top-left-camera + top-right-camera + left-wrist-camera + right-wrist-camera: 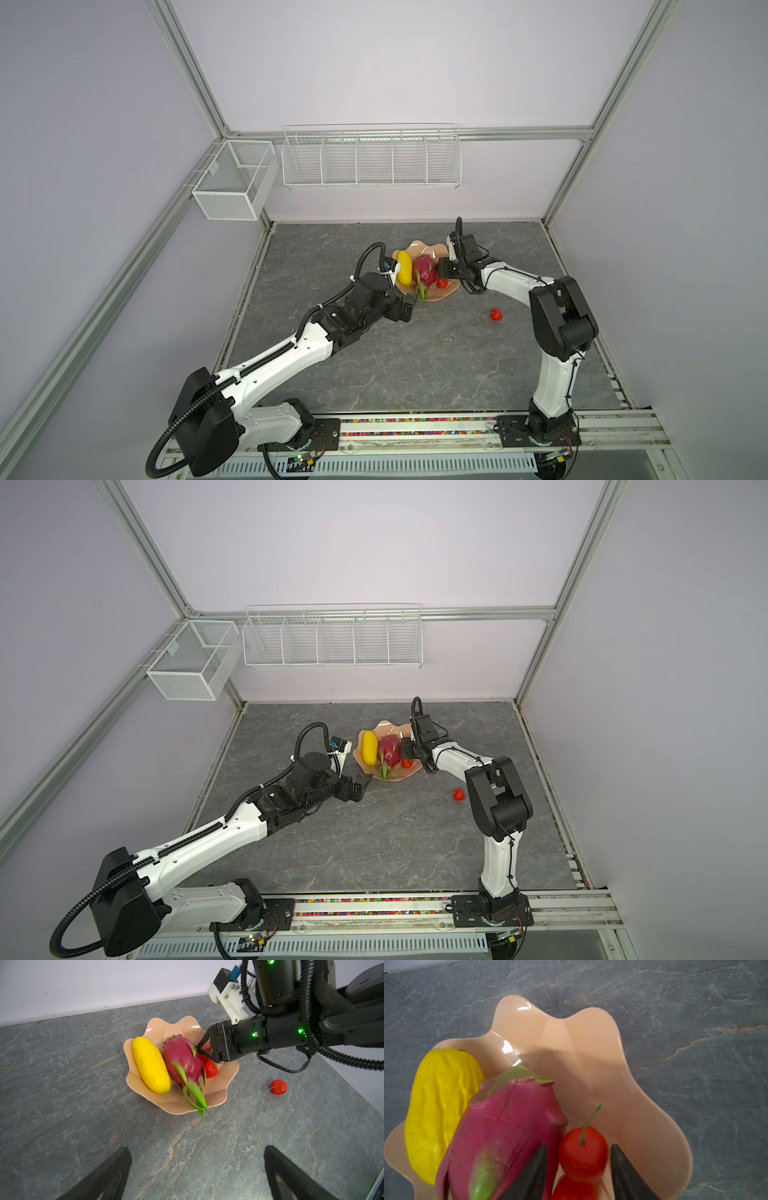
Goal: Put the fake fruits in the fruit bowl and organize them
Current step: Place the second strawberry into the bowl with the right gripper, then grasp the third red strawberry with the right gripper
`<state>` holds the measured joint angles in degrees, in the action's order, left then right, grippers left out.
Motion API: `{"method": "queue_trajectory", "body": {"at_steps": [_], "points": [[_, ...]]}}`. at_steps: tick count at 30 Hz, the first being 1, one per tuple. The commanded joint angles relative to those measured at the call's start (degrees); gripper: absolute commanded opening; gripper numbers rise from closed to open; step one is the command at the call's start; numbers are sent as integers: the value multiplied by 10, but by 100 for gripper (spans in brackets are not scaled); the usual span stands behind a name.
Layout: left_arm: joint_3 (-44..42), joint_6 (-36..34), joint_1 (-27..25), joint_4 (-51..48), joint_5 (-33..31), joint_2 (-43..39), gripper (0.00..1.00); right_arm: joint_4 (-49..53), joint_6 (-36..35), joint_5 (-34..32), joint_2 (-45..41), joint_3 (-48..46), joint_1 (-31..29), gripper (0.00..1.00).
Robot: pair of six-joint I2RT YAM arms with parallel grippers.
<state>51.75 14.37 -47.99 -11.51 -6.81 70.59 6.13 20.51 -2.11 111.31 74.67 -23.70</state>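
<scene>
Inside scalloped bowl, perhaps waxy strawberry

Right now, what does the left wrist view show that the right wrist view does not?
Only the left wrist view: a loose strawberry lying on the table outside the fruit bowl, the right gripper seen from outside, and the open left gripper. Only the right wrist view: that gripper's fingers on either side of a stemmed strawberry, a narrow gap on each side. Both: the bowl, the yellow fruit, the dragon fruit and two strawberries inside.
</scene>
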Motion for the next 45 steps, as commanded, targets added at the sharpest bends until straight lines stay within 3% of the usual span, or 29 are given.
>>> {"method": "queue_trajectory", "body": {"at_steps": [1, 10, 14, 19, 24, 30, 34, 41, 45], "points": [[-7, 3, 3, -5, -1, -12, 99, 5, -8, -4, 2, 6, 3, 53], [-5, 1, 3, -2, 7, -9, 99, 16, -24, -14, -53, 1, 2, 54], [2, -16, 2, 6, 54, 3, 99, 51, -32, -33, -124, -13, 3, 54], [8, -38, -3, 36, 168, 39, 99, 110, 2, -65, -235, -101, 12, 54], [36, -79, -46, 39, 187, 83, 99, 151, 45, -70, -359, -265, 29, 53], [74, -114, -76, 26, 234, 131, 99, 242, 46, -100, -448, -337, 53, 54], [74, -106, -77, 36, 233, 136, 99, 278, 19, -105, -451, -332, 83, 59], [56, -104, -77, 34, 222, 116, 99, 322, -89, -42, -347, -261, 110, 59], [50, -102, -77, 35, 222, 106, 99, 336, -141, -104, -296, -223, 100, 59]]}}
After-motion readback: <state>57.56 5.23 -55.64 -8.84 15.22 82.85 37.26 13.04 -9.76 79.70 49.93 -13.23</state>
